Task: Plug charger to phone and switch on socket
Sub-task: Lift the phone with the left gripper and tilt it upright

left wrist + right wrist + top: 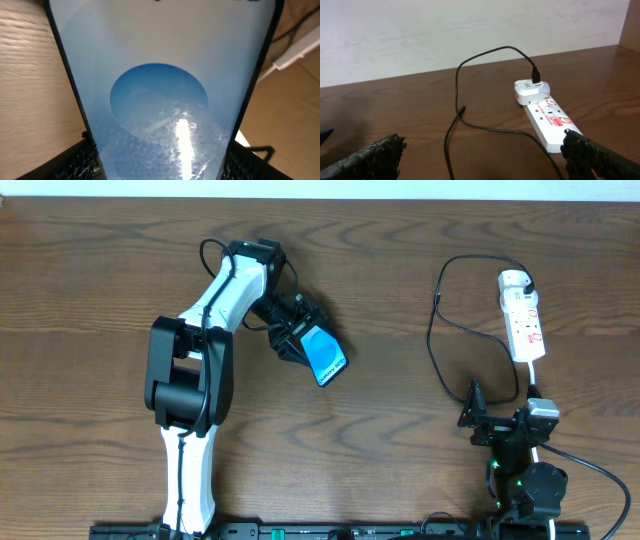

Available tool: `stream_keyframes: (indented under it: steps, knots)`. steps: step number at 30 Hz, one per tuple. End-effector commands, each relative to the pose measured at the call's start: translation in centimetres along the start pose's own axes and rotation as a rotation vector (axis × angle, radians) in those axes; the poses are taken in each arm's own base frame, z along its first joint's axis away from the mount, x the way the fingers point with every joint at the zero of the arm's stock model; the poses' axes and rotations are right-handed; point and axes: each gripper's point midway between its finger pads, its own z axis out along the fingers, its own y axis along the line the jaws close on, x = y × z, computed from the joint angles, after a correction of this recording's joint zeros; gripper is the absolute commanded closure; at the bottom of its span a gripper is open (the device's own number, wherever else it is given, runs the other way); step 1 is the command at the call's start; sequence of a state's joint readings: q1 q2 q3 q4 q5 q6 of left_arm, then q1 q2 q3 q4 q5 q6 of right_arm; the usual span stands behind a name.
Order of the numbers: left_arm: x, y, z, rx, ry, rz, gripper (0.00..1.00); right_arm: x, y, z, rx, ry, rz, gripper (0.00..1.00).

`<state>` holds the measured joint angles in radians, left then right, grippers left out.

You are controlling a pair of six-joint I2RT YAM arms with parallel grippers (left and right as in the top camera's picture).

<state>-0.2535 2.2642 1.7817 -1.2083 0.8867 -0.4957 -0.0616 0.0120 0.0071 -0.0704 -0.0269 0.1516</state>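
1 phone (324,357) in L end effector (303,340) | charger (435,330) apart, by socket (523,320)

We recorded: phone (160,95), pale blue screen bearing a deeper blue oval, dark edges; socket (549,119), white with red markings; charger (457,90), white with a black cable; table (90,280), dark brown with wood grain; left arm (215,300), white and black.

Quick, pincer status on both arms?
Left pincer: closed on the phone.
Right pincer: open, holding nothing.
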Motion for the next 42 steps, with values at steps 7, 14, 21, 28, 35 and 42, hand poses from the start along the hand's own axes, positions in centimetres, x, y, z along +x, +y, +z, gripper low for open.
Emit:
stream_keyframes:
  steps: [7,14,21,28,35,42]
  knots:
    - [2.4,-2.8,-1.2,0.141,0.068,0.049,0.36,0.1,0.0,0.0,-0.001,0.002,-0.004,0.01]
    - [2.8,-3.1,-1.3,0.157,0.088,0.039,0.36,0.1,0.0,0.0,0.0,0.002,-0.004,0.01]
    - [3.2,-3.0,-1.3,0.159,0.101,0.025,0.36,0.1,0.0,0.0,-0.001,0.002,-0.004,0.01]
    - [3.3,-3.3,-1.4,0.174,0.111,0.021,0.36,0.1,0.0,0.0,0.0,0.002,-0.004,0.01]
    - [3.3,-3.3,-1.4,0.174,0.111,0.021,0.36,0.1,0.0,0.0,0.0,0.002,-0.004,0.01]
    - [3.3,-3.3,-1.4,0.173,0.111,0.021,0.36,0.1,0.0,0.0,0.0,0.002,-0.004,0.01]
